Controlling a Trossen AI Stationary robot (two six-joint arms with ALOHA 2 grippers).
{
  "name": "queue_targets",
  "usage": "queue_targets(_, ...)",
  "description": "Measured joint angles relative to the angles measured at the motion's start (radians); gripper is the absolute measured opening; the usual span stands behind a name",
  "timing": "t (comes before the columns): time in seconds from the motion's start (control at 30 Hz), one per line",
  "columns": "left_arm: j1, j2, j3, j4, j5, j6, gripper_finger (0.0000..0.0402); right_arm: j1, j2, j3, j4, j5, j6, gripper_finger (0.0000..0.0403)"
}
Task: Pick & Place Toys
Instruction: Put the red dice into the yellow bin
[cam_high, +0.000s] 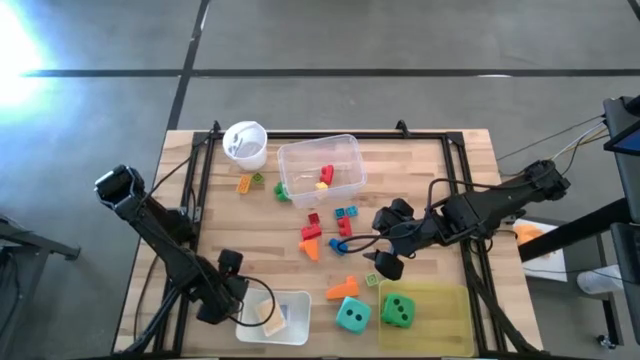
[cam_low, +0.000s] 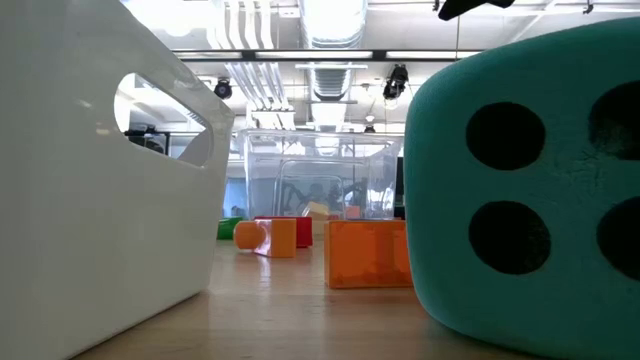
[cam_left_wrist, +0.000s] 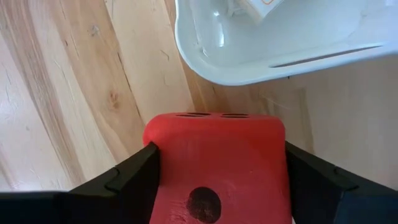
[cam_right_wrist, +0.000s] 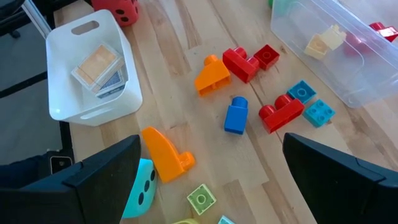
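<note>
The left gripper (cam_left_wrist: 217, 180) holds its dark fingers against both sides of a soft red dotted foam die (cam_left_wrist: 216, 163), beside the smooth white plastic bin (cam_left_wrist: 273, 43) on the wood-grain table (cam_left_wrist: 68, 93). The right gripper (cam_high: 385, 262) hangs spread wide above scattered glossy plastic blocks (cam_right_wrist: 236, 115).

Matt red die (cam_left_wrist: 217, 168), grained wooden table (cam_left_wrist: 74, 93)

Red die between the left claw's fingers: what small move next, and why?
Probably finish closing. In the left wrist view the red die fills the gap of the left claw, a finger at each side, beside the white bin. Then lift.
</note>
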Motion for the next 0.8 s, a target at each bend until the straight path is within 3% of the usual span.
queue_targets(0.53,0.000,-0.008,0.017,-0.033,-0.026,-0.062,0.0270,0.000,0.000,0.000,0.001,0.000,0.000,0.0385)
queue_targets(0.8,0.000,-0.050,0.025,-0.058,-0.056,-0.131,0.0216,0.000,0.000,0.000,0.005,0.000,0.000,0.0385)
